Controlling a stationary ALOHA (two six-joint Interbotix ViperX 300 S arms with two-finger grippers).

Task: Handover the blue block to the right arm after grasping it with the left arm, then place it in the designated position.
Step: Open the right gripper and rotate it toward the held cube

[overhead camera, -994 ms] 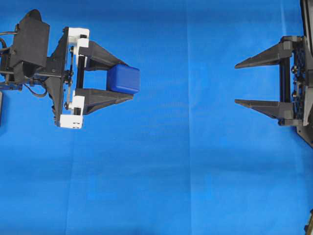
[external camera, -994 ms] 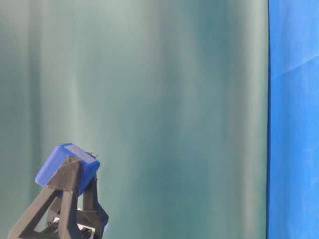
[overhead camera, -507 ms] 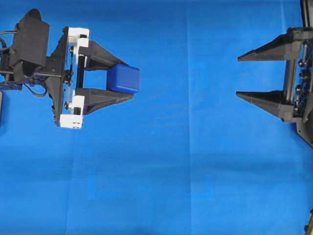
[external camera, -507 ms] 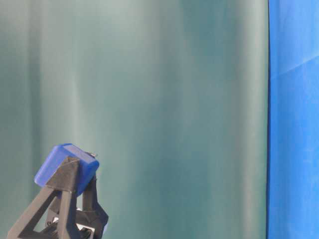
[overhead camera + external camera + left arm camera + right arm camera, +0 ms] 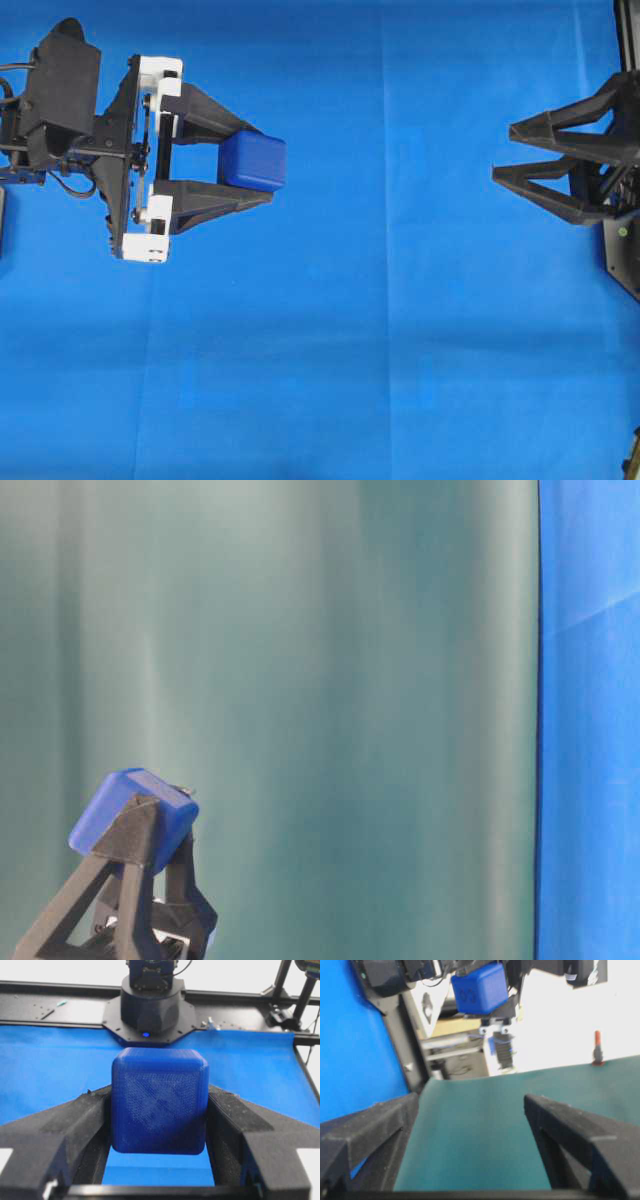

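The blue block (image 5: 253, 161) is up off the blue cloth (image 5: 330, 340), pinched between the two black fingers of the left gripper (image 5: 255, 166) near their tips; the left wrist view shows both inner pads pressed flat against opposite faces of the block (image 5: 159, 1101), which sits square and fills the gap between them; from table level the block (image 5: 133, 819) rides at the top of the raised fingers against the green backdrop (image 5: 340, 680). The right gripper (image 5: 502, 153) is well apart from it at the far right of the overhead view, jaws spread wide and empty, and turned so that its fingers look stacked rather than side by side; its own camera sees the block (image 5: 480, 988) far off between its open fingers. By these signs the grasp with the left arm is done and the handover is the step in hand, not yet begun in contact; the next move calls for the right gripper to close the gap across the cloth, line its open jaws on the two faces the left fingers leave free, and clamp before the left lets go.
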